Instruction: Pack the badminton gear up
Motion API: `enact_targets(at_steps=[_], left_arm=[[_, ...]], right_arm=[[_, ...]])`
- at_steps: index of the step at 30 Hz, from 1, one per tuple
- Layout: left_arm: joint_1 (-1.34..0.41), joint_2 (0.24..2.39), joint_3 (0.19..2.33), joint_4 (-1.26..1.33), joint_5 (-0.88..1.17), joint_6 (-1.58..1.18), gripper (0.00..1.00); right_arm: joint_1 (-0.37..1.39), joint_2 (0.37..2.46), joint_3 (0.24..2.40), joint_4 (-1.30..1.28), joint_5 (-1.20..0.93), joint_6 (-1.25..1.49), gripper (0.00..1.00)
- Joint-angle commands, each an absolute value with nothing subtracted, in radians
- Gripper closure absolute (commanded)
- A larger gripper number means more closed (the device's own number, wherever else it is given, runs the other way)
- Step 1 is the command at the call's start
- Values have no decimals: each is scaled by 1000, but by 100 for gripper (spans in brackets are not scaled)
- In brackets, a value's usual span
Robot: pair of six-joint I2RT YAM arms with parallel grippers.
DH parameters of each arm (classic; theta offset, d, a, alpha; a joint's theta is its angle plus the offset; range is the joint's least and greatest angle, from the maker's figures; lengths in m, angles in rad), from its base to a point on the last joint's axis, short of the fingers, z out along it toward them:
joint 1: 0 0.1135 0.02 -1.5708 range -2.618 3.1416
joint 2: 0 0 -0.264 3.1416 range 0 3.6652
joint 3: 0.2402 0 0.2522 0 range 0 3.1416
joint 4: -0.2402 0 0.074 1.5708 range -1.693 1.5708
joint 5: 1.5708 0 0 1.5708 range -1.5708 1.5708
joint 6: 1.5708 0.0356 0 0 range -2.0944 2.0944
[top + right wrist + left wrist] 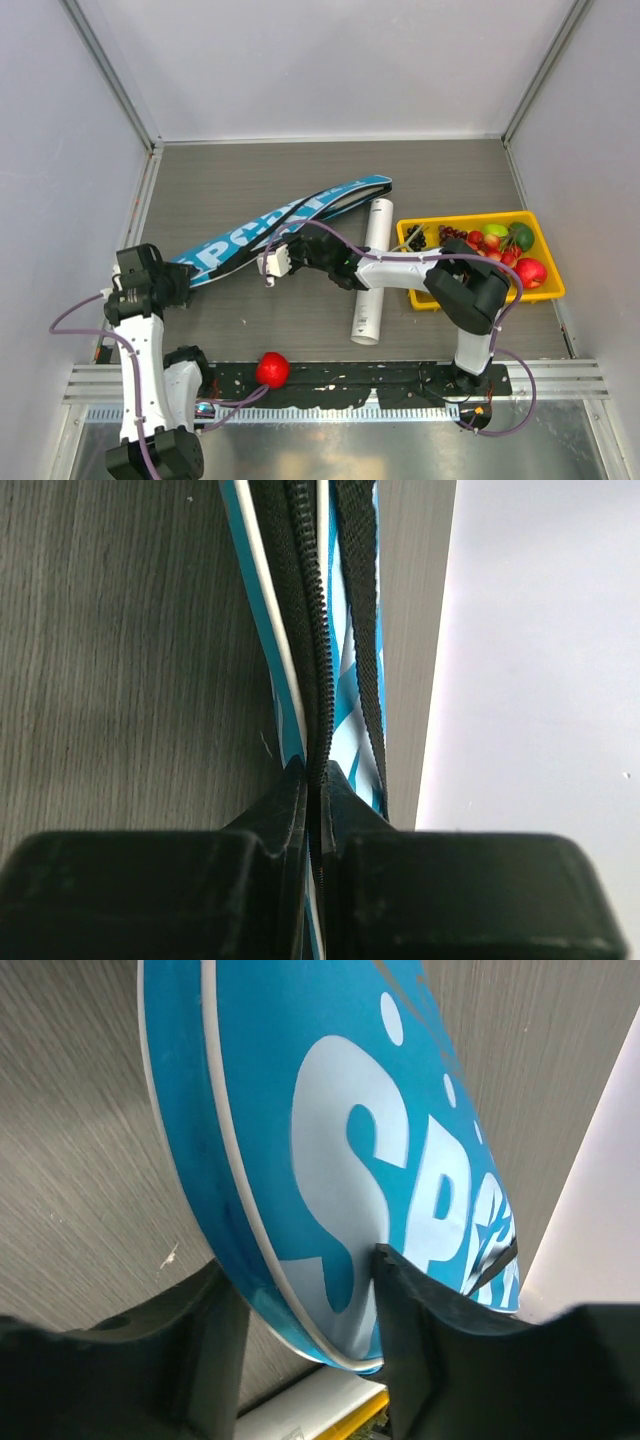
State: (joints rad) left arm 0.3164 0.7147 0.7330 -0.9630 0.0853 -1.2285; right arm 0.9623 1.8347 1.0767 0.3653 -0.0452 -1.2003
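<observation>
The blue "SPORT" racket bag (pixel 290 222) stands on its edge, running from the left arm up to the right. My left gripper (pixel 186 280) straddles its rounded lower-left end (pixel 330 1160); both fingers touch the bag, and the right finger (pixel 400 1290) presses into its printed face. My right gripper (pixel 273 262) is shut on the bag's black zipper edge (pixel 305 630) near the middle, with the teeth pinched between the fingertips (pixel 292 785). The long white tube (pixel 370 270) lies on the table right of the bag, under the right arm.
A yellow tray (pixel 545 290) of fruit sits at the right, just clear of the tube's side. A small red ball (pixel 272 369) rests at the near edge between the arm bases. Grey walls enclose the table on three sides.
</observation>
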Motion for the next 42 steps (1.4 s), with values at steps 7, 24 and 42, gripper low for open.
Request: enact_targets(at_steps=[7,24,42], left_arm=[[322,684,700,-830,41,-1264,96],[324,647,654,-752,-37,-1258,100],[322,626,623,-756,32,-1249,100]], right_arm=[[974,1777,1117,365,-161,-1111,54],[888,1703,1354,-94,-431,-782,30],[851,1930,1448,29,-284,-836,37]])
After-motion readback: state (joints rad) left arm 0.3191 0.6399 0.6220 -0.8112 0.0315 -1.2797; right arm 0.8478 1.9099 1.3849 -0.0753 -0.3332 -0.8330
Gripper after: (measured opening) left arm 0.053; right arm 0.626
